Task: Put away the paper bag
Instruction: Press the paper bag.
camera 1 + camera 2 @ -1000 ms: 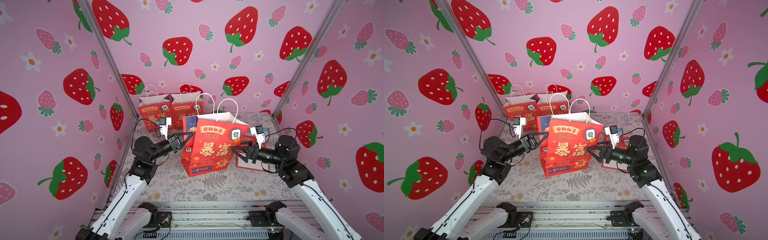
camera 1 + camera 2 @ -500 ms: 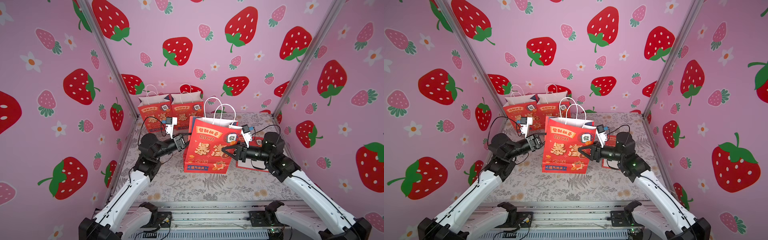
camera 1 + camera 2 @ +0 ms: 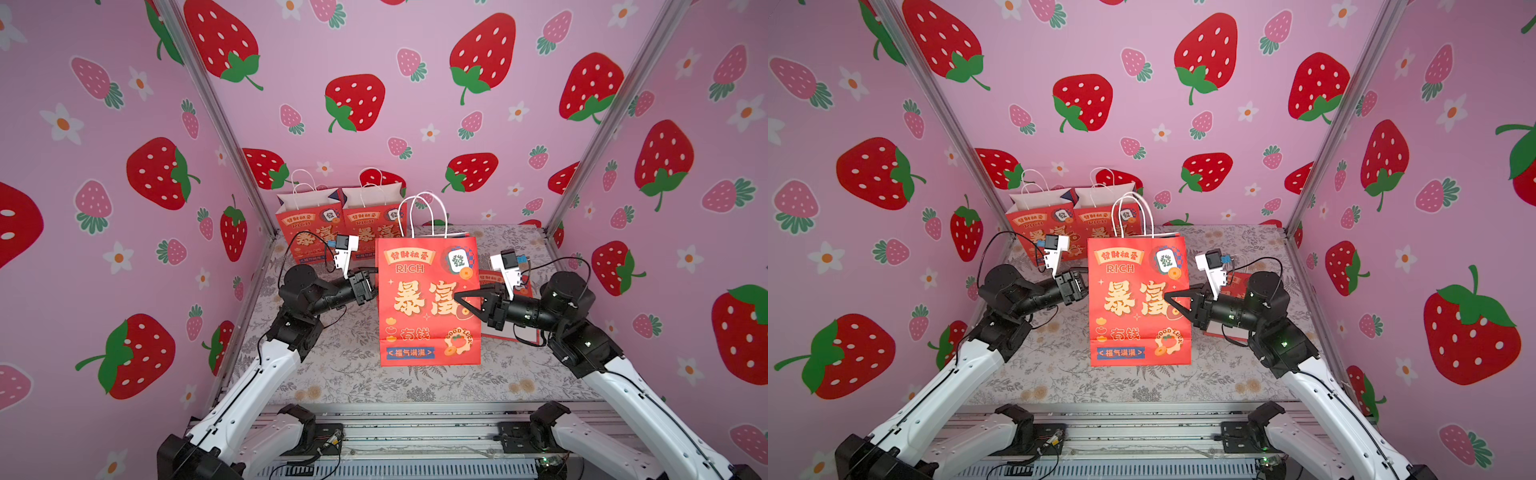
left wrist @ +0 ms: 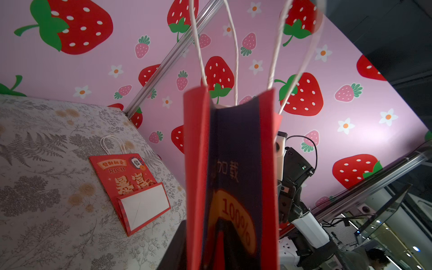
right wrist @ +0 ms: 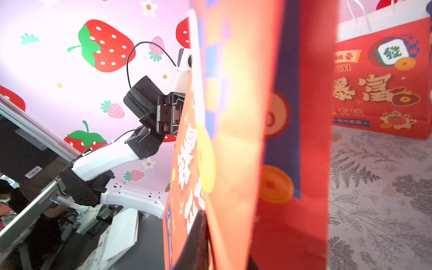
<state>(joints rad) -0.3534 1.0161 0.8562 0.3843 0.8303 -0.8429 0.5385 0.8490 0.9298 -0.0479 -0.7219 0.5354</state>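
Progress is judged to be about midway. The paper bag [image 3: 415, 324] is seen in both top views held upright in the air above the middle of the table [image 3: 353, 374], between the two arms. It is collapsed nearly flat, as is shown in the left wrist view, where the side gusset [image 4: 233, 152] is drawn in between the front and back panels. What is left, on this reading, is for the bag to be laid down or set with the others; which of these is meant cannot be told. Its inside is not shown, and nothing can be made out in it. Near the back corner a corner bag [image 3: 307, 228] and a neighbouring bag [image 3: 368, 216] are stood side by side with their mouths open. White lining is exposed at their rims, but whatever they may hold is hidden. A flat bag [image 4: 126, 177] is laid on the table beside the right arm, its white base folded up over the print, so it is taken to be empty. One finger of the right gripper [image 3: 457, 296] is laid across the front panel near the bag's edge and the other is hidden behind the paper; that edge is judged to be pinched. The left gripper [image 3: 370, 286] is placed at the opposite edge, and its jaws are slightly spread; whether they are moving cannot be told.
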